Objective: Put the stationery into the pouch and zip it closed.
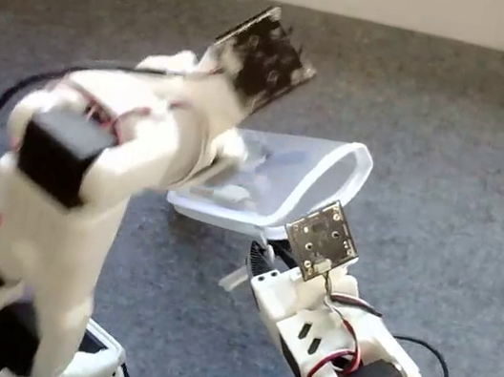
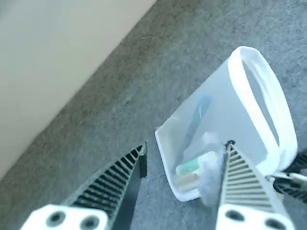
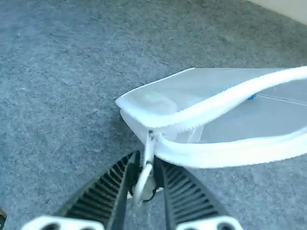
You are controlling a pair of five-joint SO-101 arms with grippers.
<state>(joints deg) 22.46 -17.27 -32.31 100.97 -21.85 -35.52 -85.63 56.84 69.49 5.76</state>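
Right gripper (image 3: pixel 146 164) is clamped on the zip pull (image 3: pixel 143 178) at 1 end of the pouch (image 3: pixel 201 93) on the carpet (image 1: pixel 473 138), the zip running away from it; left gripper (image 2: pixel 185 146) is held open over the end holding the stationery (image 2: pixel 191 166).

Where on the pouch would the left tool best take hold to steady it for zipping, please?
Probably the pouch at its closed end, opposite the open mouth, from above with the left tool straddling it. That end is bulged out by the stationery inside, but well clear of the zipper pull in the right tool.
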